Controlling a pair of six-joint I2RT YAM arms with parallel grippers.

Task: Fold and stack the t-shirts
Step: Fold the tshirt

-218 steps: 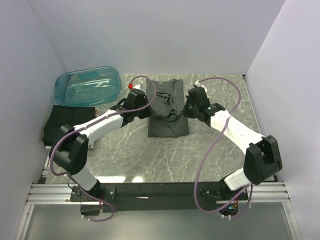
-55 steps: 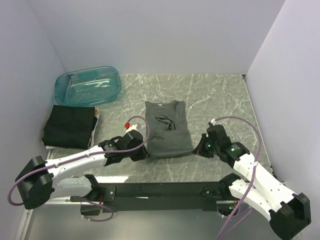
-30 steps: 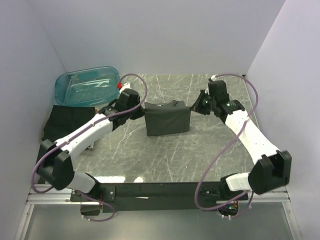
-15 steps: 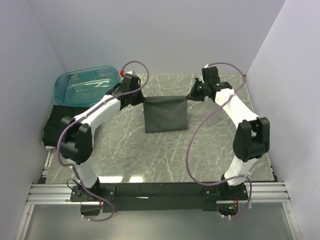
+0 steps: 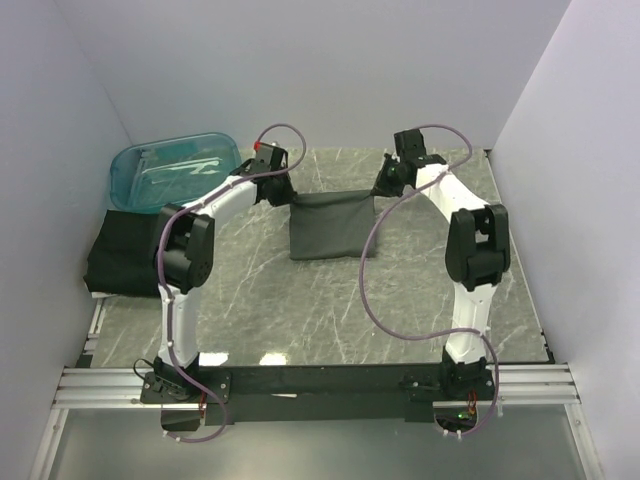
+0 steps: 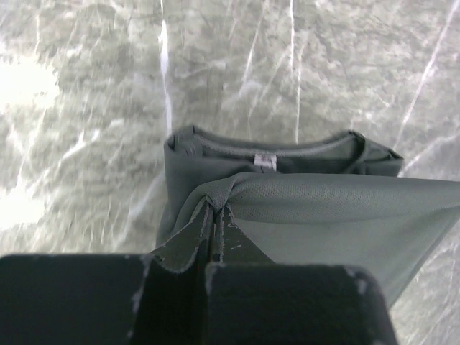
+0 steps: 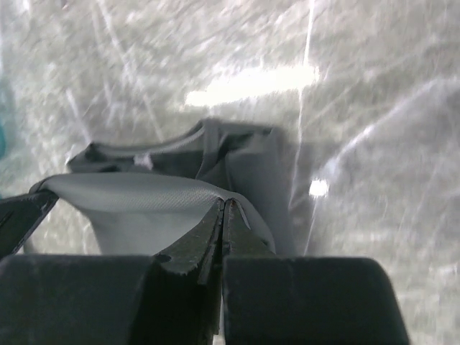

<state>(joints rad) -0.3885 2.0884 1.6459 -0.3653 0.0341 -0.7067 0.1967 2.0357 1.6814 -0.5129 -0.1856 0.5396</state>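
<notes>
A dark grey t-shirt lies folded over in the middle of the marble table. My left gripper is shut on its upper left corner and my right gripper is shut on its upper right corner. Both hold the folded edge raised and stretched between them. In the left wrist view my gripper pinches the fabric above the collar with its small label. In the right wrist view my gripper pinches the other corner of the shirt. A folded black t-shirt lies at the table's left edge.
A translucent teal plastic tub stands at the back left, behind the folded black shirt. White walls close the table at the back and on both sides. Bare marble lies in front of the held shirt.
Both grippers carried the shirt's near hem away toward the back, folding it over the collar end. The arms now reach further toward the back wall.
</notes>
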